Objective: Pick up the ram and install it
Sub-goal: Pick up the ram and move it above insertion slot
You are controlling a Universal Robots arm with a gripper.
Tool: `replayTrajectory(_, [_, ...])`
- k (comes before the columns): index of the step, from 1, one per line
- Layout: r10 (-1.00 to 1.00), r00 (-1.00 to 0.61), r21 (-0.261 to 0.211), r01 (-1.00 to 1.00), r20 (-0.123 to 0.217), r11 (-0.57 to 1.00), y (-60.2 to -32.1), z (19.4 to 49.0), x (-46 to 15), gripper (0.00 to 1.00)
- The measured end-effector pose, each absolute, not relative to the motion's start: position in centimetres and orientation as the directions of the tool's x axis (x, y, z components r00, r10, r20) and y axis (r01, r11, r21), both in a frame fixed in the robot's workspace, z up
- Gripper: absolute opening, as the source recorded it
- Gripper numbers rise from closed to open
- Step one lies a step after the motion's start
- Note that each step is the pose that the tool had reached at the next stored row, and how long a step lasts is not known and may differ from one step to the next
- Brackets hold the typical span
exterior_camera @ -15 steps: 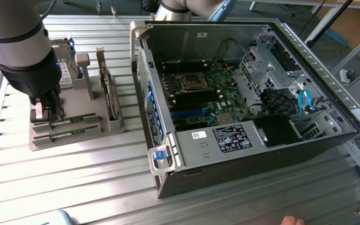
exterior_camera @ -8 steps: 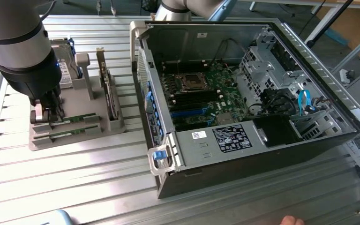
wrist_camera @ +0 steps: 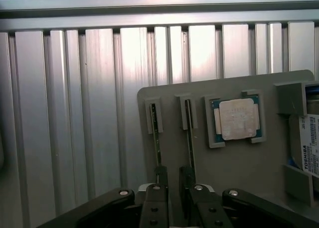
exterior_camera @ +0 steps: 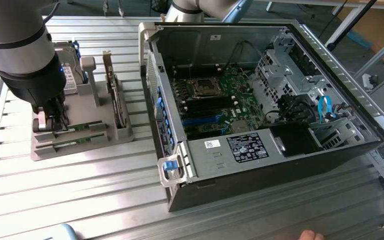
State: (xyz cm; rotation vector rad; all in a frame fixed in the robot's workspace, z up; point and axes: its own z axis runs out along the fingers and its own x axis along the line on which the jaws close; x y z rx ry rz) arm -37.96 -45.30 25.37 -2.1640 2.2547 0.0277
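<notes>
We are looking at a slatted metal table (exterior_camera: 78, 200) carrying an open computer case (exterior_camera: 245, 165). At the exterior view's left, the arm (exterior_camera: 18, 45) is hanging over a grey holder (exterior_camera: 122, 132). The gripper (exterior_camera: 52, 122) is standing with its jaws spread, grasping nothing. Its fingertips (wrist_camera: 160, 175) are sitting at the ends of two ram sticks (wrist_camera: 155, 133) standing on edge in the holder's slots; we cannot tell whether they are touching. Beside the sticks, the processor (wrist_camera: 237, 119) is resting in its recess.
</notes>
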Motion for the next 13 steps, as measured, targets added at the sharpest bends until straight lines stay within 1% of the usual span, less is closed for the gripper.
replayTrajectory(13, [-0.999, -0.040, 0.001, -0.999, -0.024, 0.040, -45.32, 24.78, -37.97, 0.24])
